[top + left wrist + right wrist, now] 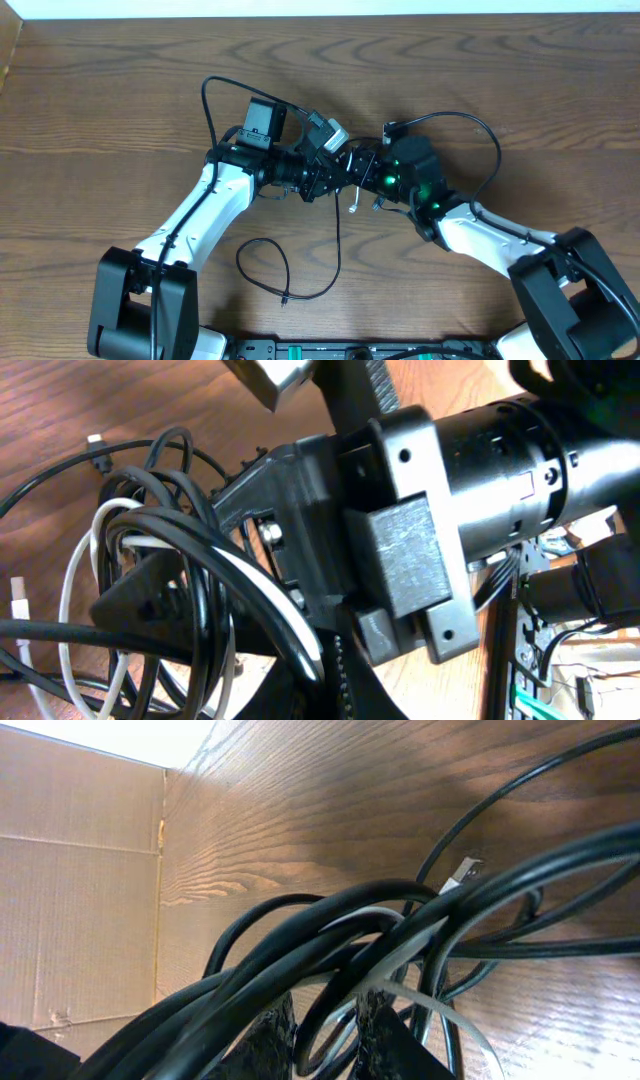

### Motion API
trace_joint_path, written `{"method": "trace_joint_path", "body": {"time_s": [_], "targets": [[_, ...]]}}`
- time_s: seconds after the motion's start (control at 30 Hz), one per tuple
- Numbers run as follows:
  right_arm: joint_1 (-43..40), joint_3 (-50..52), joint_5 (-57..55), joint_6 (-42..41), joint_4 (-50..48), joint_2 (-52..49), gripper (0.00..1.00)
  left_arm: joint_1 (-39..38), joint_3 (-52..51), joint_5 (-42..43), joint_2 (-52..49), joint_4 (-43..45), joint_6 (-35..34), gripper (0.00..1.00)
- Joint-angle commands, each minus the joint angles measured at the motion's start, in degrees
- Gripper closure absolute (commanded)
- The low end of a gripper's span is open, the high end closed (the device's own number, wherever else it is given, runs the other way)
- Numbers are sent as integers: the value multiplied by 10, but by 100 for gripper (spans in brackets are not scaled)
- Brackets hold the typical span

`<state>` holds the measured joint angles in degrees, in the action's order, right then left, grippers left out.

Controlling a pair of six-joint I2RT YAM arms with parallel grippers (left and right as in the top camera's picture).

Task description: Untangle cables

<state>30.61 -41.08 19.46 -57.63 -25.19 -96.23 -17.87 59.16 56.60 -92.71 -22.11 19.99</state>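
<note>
Cables (330, 930), light, limp and slippery, hang bunched above the table's (100, 100) middle. My left claw (322, 182) is in the tangle, grip unclear. My right claw (328, 1038) is opening around strands. Best taken near a plug (462, 872).

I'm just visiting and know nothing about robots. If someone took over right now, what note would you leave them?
Grippers: the right gripper has its fingers astride the cables, slightly open and opening; the left gripper sits at the same bundle, shut.
Where: black cables and a white cable tangled between the two grippers; one black loop trails on the table.
Done: nothing separated yet.
Left: free each cable and lay them apart.
</note>
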Motion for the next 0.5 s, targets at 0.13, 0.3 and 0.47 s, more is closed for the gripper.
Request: {"method": "trace_joint_path", "body": {"time_s": [0.13,0.3,0.47], "targets": [[3,-4,19,43,-17,-5,80,-6,3,25,2,1,14,92],[3,-4,20,75,-23,-5,74,-6,3,25,2,1,14,92],[3,-4,41,99,-32,-9,74,-6,3,25,2,1,14,92]]}}
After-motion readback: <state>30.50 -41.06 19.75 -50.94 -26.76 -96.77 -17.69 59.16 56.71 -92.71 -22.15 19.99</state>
